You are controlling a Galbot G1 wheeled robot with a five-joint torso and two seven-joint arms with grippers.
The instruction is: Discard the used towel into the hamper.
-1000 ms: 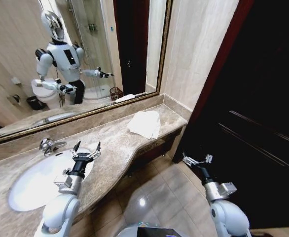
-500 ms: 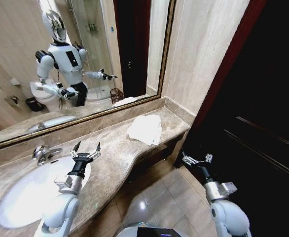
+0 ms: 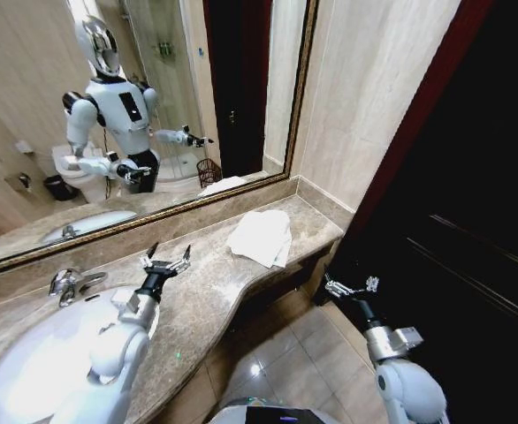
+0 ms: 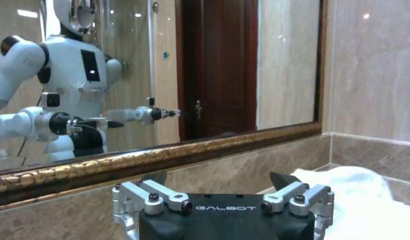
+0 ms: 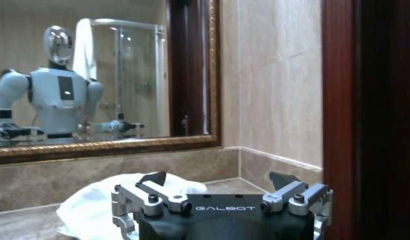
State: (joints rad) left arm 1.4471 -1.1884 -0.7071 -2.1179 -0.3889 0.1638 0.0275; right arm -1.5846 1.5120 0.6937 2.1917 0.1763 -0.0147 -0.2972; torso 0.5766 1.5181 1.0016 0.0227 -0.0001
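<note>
The used towel [image 3: 261,237] is white and lies crumpled on the brown marble counter [image 3: 206,300], near its right end by the wall. It also appears in the left wrist view as the towel [image 4: 365,205] and in the right wrist view as the towel [image 5: 101,205]. My left gripper [image 3: 169,258] hovers open over the counter, short of the towel and to its left. My right gripper [image 3: 347,285] is open and empty, off the counter's right end above the floor. The hamper [image 3: 209,170] appears as a small reddish-brown basket reflected in the mirror.
A white sink [image 3: 38,362] with a chrome faucet [image 3: 69,283] sits at the counter's left. A gold-framed mirror [image 3: 241,53] backs the counter. A dark wooden door [image 3: 471,221] stands close on the right. Tiled floor [image 3: 294,353] lies below the counter's curved front edge.
The whole picture has shifted, with the sink sliding left, so the camera has moved. My left arm now reaches a little farther over the counter toward the towel. Both grippers stay open.
</note>
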